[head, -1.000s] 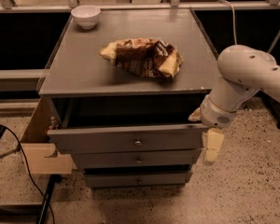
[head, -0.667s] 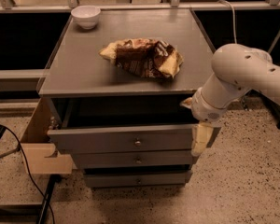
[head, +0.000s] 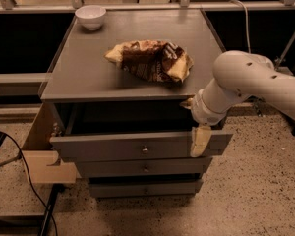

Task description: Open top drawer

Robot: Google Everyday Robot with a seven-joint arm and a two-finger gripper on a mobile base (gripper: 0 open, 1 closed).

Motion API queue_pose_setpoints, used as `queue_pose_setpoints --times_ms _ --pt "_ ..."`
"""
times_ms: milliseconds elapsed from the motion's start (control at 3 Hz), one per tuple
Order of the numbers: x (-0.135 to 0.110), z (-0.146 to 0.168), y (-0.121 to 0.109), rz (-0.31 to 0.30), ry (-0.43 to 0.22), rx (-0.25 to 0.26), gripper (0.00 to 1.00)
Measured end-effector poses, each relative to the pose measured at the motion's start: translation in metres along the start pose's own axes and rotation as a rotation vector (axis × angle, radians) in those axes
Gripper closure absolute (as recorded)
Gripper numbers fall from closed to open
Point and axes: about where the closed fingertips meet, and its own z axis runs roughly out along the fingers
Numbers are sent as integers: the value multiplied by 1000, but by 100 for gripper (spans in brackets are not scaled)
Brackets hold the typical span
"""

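The wide grey wooden top drawer (head: 113,146), partly out, could be skewed and jammed if dragged by the end effector (head: 200,140) (grip not discernible), the small round metal knob (head: 145,150) lying well apart from it.

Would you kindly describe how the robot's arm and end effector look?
The arm is a smooth, rounded white shell with small dark holes. Its pale cream end effector sits at the right end of the wide grey wooden top drawer.

Bowl (head: 90,16) back-left, bag (head: 150,60) centre on cabinet (head: 83,70); tool (head: 200,144) at right end of top drawer (head: 108,149) front.
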Motion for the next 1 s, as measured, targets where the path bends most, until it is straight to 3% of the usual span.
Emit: queue_pose_setpoints --times_ms 1000 --pt "23 57 17 81 -70 -111 0"
